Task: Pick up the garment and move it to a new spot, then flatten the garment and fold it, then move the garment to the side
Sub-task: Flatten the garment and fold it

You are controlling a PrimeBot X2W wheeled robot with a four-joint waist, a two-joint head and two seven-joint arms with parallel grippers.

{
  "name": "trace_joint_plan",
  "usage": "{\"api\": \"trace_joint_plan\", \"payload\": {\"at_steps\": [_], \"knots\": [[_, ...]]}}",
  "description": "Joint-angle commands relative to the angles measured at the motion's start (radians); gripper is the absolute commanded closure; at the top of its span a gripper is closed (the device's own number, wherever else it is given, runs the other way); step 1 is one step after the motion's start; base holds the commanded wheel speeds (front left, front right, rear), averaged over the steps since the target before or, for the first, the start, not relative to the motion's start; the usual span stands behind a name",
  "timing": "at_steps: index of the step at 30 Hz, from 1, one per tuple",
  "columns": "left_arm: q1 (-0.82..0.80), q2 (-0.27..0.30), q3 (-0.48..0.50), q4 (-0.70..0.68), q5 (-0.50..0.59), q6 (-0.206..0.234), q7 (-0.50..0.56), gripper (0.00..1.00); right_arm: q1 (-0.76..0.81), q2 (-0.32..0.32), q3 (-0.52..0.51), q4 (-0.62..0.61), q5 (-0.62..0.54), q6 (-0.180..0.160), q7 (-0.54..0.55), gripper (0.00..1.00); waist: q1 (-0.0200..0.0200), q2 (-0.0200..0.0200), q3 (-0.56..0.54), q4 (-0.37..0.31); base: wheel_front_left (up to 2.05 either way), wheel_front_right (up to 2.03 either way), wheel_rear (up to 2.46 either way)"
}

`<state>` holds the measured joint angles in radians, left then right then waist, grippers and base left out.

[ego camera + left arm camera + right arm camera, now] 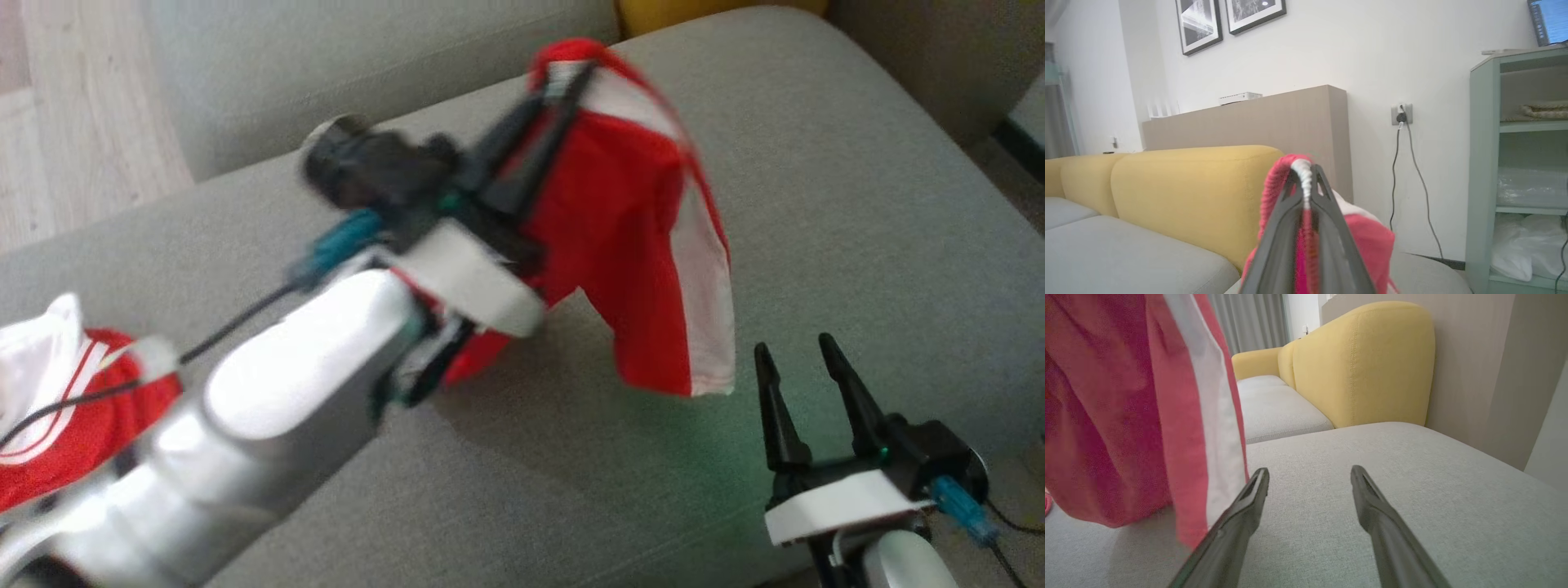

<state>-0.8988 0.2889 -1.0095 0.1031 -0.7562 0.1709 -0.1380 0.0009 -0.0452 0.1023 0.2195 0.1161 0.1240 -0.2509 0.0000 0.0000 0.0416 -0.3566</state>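
Two grippers: one clamped, one spread.
Left gripper [571,77]: upper centre of the head view, pinching an edge of the red-and-white garment [629,212].
Garment: hanging at frame centre over the grey sofa cushion [833,180].
Right gripper [793,347]: lower right, fingers apart, empty.
Lower left: blurred red-and-white cloth [57,408], possibly another garment.

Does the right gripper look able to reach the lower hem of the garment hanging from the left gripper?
Probably yes: the right gripper stands open just beside the garment's hanging hem, above the grey cushion, with nothing between them. The left gripper is shut on its top.
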Motion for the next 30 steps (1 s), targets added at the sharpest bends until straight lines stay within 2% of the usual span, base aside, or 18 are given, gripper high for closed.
{"api": "trace_joint_plan", "payload": {"at_steps": [1, 6, 10, 13, 19, 30], "knots": [[0.016, 0.077, 0.055, -0.033, -0.017, 0.021, 0.011, 1.0, -0.006, -0.005, 0.016, -0.04, 0.004, 0.007, -0.011, 0.0, 0.0, 0.0, -0.01, -0.005, 0.0, 0.0, 0.0], [0.202, 0.222, 0.075, -0.099, -0.076, 0.087, 0.031, 1.0, 0.028, -0.005, -0.01, -0.038, 0.016, 0.007, -0.011, 0.0, 0.0, 0.0, 0.008, 0.051, 0.0, 0.0, 0.0], [0.342, 0.291, 0.084, -0.106, -0.11, 0.123, -0.01, 1.0, 0.032, -0.005, 0.008, -0.015, 0.032, 0.007, -0.011, 0.0, 0.0, 0.0, 0.04, 0.108, 0.0, 0.0, 0.0], [0.39, 0.291, 0.102, -0.103, -0.133, 0.118, -0.057, 1.0, 0.024, -0.005, 0.026, 0.026, 0.047, 0.007, -0.011, 0.0, 0.0, 0.0, 0.062, 0.154, 0.0, 0.0, 0.0], [0.395, 0.255, 0.123, -0.066, -0.131, 0.09, -0.099, 1.0, -0.03, -0.005, 0.071, 0.151, 0.124, 0.007, -0.011, 0.0, 0.0, 0.0, 0.088, 0.216, 0.0, 0.0, 0.0], [0.377, 0.221, 0.118, -0.015, -0.11, 0.059, -0.111, 1.0, -0.159, -0.021, 0.173, 0.328, 0.181, 0.007, -0.011, 0.0, 0.0, 0.0, 0.097, 0.257, 0.0, 0.0, 0.0]]}}
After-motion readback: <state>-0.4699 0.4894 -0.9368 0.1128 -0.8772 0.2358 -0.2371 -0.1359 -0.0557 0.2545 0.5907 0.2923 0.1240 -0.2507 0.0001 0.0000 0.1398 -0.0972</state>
